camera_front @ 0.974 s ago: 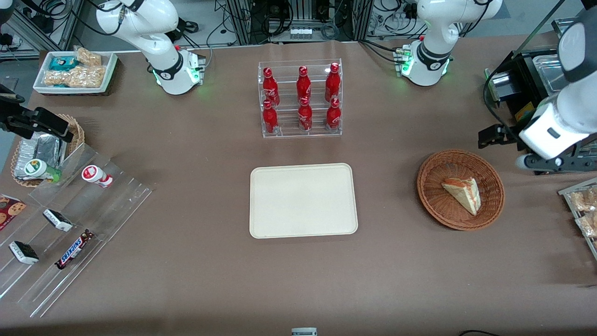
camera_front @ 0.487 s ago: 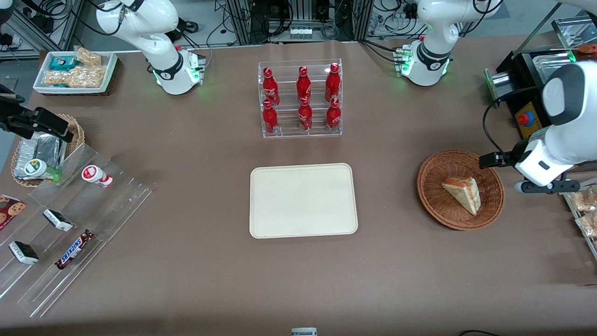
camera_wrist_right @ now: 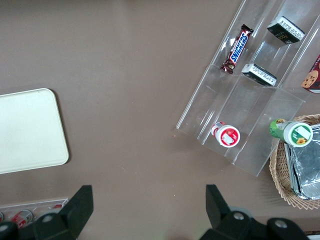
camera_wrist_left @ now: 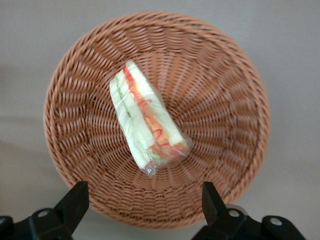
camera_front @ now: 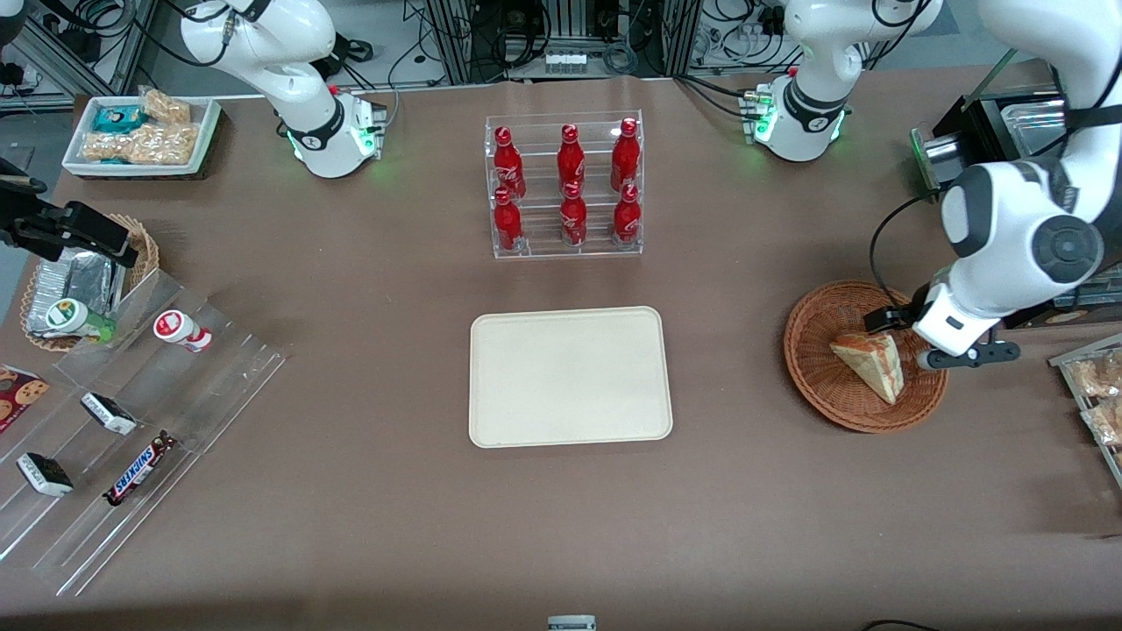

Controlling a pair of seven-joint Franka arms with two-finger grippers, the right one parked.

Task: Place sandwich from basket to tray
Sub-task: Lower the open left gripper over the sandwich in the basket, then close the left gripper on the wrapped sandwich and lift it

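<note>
Lying in the round reddish-brown wicker basket [camera_wrist_left: 220, 75], the clear-wrapped triangular sandwich [camera_wrist_left: 147, 122], the left arm's gripper [camera_wrist_left: 145, 202] poised above it, fingers [camera_wrist_left: 75, 200] spread wide, the flat cream rectangular tray [camera_front: 570, 377] bare.

The end effector [camera_wrist_left: 142, 205] is hovering above the basket [camera_front: 815, 386], fingers spread wide, nothing lying between them and the sandwich [camera_front: 869, 363]. Bare desk [camera_front: 727, 368] is stretching from the basket to the tray [camera_front: 570, 377]. The bottle rack [camera_front: 565, 186] is standing nearer the desk's edge by the arm bases, off that lane.
</note>
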